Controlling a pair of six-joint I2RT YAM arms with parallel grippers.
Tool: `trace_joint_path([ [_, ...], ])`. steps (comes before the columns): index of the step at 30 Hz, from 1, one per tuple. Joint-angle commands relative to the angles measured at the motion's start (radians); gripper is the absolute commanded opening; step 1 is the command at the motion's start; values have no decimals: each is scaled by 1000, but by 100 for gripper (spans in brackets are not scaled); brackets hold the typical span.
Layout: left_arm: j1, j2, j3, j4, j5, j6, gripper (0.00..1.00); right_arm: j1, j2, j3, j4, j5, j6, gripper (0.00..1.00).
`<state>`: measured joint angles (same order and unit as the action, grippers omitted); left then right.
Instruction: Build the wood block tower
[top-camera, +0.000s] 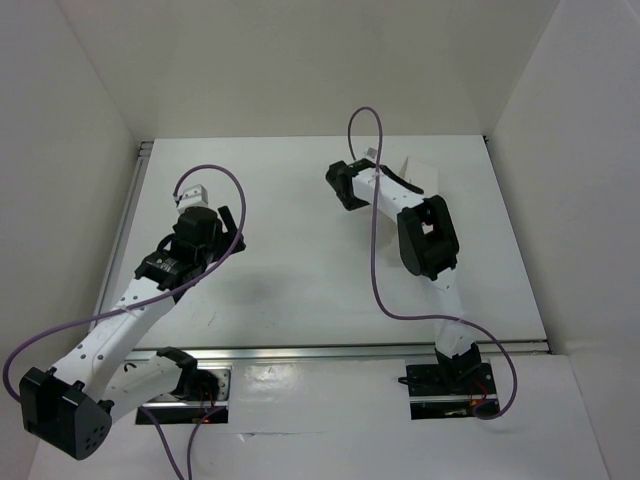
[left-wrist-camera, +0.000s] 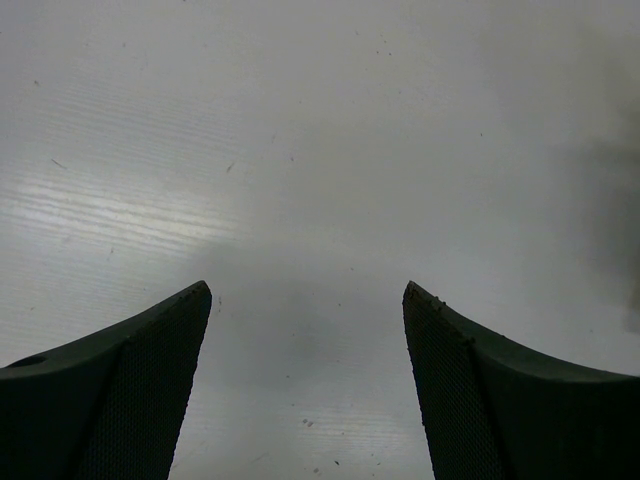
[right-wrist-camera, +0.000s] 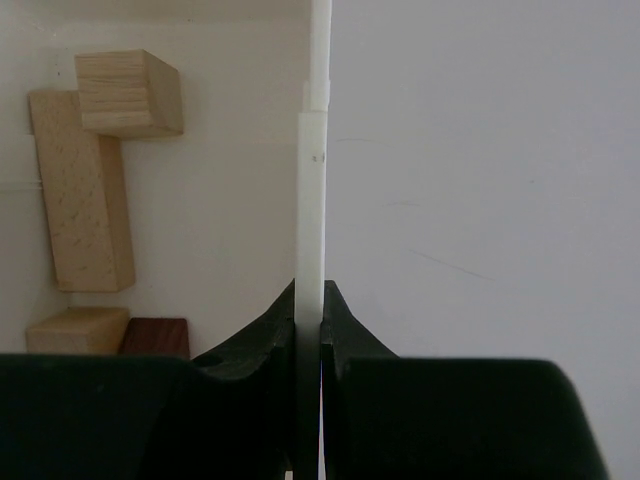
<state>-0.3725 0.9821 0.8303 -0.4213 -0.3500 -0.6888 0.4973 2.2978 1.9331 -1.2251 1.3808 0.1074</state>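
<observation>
The wood blocks lie loose inside a white tray. In the right wrist view they are a pale cube, a long pale block, a short pale block and a dark brown one. No stacked tower shows. My right gripper is shut on the tray's thin upright wall, one finger on each side. In the top view the right arm covers most of the tray at the back of the table. My left gripper hangs open over bare table at the left, with nothing between its fingers.
White walls enclose the table on three sides. A metal rail runs along the near edge by the arm bases. Purple cables loop over both arms.
</observation>
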Motion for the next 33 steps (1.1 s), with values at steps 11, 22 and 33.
trace_joint_path([
  [11, 0, 10, 4, 41, 45, 3, 83, 23, -54, -152, -71, 37, -362, 0],
  [22, 0, 70, 4, 41, 66, 3, 83, 67, -234, -239, 806, -193, -1413, 0],
  [33, 0, 61, 4, 52, 98, 14, 83, 95, -259, -427, 1607, -175, -2280, 0],
])
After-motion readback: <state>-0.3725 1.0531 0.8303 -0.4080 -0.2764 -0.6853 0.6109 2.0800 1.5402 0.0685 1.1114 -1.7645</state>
